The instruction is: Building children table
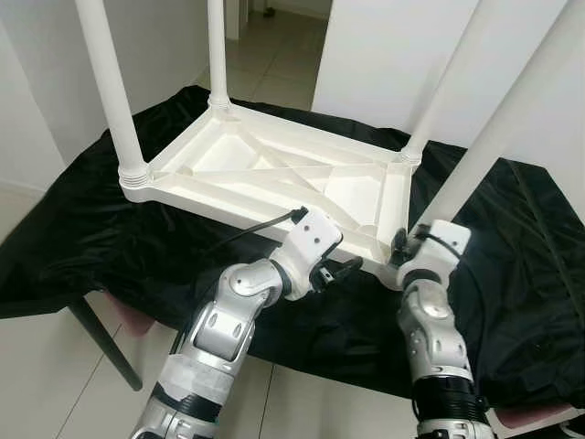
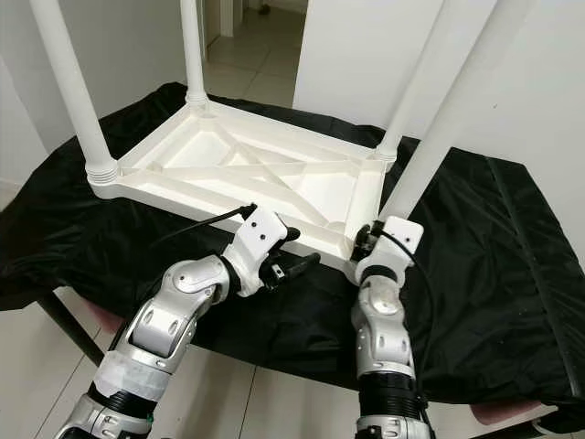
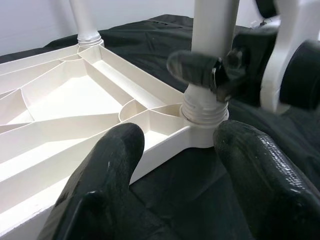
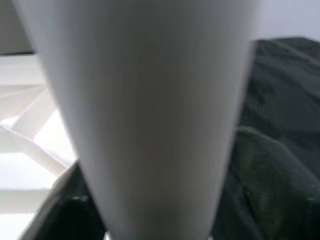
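A white plastic children's table (image 1: 265, 169) lies upside down on a black cloth (image 1: 110, 247), with its legs pointing up. My right gripper (image 1: 402, 245) is shut around the base of the near right leg (image 1: 512, 119), just above its threaded socket (image 3: 202, 112). That leg fills the right wrist view as a white tube (image 4: 150, 115). My left gripper (image 1: 343, 270) is open and holds nothing, hovering over the cloth at the table's front edge, just left of that corner. Its two black fingers (image 3: 115, 165) frame the socket in the left wrist view.
Three other legs stand at the far left (image 1: 105, 82), the back (image 1: 217, 50) and the back right (image 1: 448, 82). The cloth hangs over a work table with a dark leg (image 1: 101, 338) at the front left. A white wall (image 1: 393, 55) and a doorway (image 1: 274, 37) lie behind.
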You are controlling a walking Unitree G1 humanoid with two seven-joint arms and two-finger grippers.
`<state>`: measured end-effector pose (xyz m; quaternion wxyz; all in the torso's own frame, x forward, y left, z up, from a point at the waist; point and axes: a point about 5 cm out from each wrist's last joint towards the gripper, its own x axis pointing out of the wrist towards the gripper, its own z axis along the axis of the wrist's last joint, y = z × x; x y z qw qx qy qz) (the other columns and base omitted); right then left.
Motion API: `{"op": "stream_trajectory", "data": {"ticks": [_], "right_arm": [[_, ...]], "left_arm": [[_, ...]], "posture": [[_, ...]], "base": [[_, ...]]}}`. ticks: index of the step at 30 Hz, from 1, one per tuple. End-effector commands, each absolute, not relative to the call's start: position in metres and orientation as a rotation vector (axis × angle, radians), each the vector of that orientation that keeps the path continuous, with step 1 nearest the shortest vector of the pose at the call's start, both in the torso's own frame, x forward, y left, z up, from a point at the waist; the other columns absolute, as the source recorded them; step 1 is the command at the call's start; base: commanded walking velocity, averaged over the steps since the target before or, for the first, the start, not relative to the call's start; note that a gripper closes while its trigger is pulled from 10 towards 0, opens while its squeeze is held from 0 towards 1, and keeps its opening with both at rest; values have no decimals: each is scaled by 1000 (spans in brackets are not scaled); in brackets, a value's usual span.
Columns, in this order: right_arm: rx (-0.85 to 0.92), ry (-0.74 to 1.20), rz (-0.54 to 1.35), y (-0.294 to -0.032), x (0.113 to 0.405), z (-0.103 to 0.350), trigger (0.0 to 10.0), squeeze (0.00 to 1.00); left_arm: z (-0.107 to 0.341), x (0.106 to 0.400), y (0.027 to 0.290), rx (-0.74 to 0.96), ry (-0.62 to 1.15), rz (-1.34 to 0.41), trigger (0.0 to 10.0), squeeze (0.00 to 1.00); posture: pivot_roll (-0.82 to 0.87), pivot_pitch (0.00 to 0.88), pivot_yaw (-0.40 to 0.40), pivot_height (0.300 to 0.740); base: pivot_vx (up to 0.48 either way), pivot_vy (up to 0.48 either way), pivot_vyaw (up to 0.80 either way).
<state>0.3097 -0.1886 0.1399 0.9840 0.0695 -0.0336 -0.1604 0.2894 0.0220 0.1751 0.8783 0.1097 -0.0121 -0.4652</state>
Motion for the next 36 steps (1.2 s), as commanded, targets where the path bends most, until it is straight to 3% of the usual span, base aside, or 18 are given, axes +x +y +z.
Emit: {"op": "stream_trajectory", "data": {"ticks": [1, 6, 7, 15, 26, 27, 28, 29, 30, 36], "right_arm": [[147, -98, -332, -197, 306, 143, 10000, 1000], [99, -59, -167, -205, 307, 136, 10000, 1000], [84, -41, -86, -207, 307, 134, 10000, 0], [-8, -23, 173, -223, 313, 134, 10000, 0], [-93, 14, 537, -221, 328, 137, 10000, 0], [-107, 23, 566, -220, 331, 138, 6706, 0], [-107, 23, 566, -220, 331, 138, 6706, 0], [-117, 29, 576, -219, 332, 137, 4275, 0], [-123, 37, 590, -220, 333, 137, 0, 0], [-120, 62, 609, -223, 335, 134, 0, 0]], "left_arm": [[172, 291, 24, 229, -18, -877, 10000, 0], [171, 290, 24, 229, -15, -877, 10000, 0], [171, 291, 24, 229, -15, -876, 10000, 0], [173, 293, 23, 232, -22, -878, 10000, 0], [176, 298, 22, 255, -36, -886, 10000, 0], [176, 298, 22, 257, -38, -887, 10000, 0], [176, 298, 22, 257, -38, -887, 10000, 0], [177, 298, 21, 257, -39, -888, 10000, 0], [177, 298, 21, 258, -40, -888, 10000, 0], [178, 298, 20, 257, -44, -887, 10000, 0]], "posture": [[12, 0, -119, 740], [19, 0, -125, 740], [19, 0, -127, 740], [16, 0, -119, 740], [24, 0, -107, 740], [26, 0, -108, 740], [26, 0, -108, 740], [26, 0, -108, 740], [30, 0, -111, 740], [32, 0, -114, 740]], "base": [[0, 0, 0], [0, 0, 0], [0, 0, 0], [0, 0, 0], [0, 0, 0], [0, 0, 0], [0, 0, 0], [0, 0, 0], [0, 0, 0], [0, 0, 0]]}}
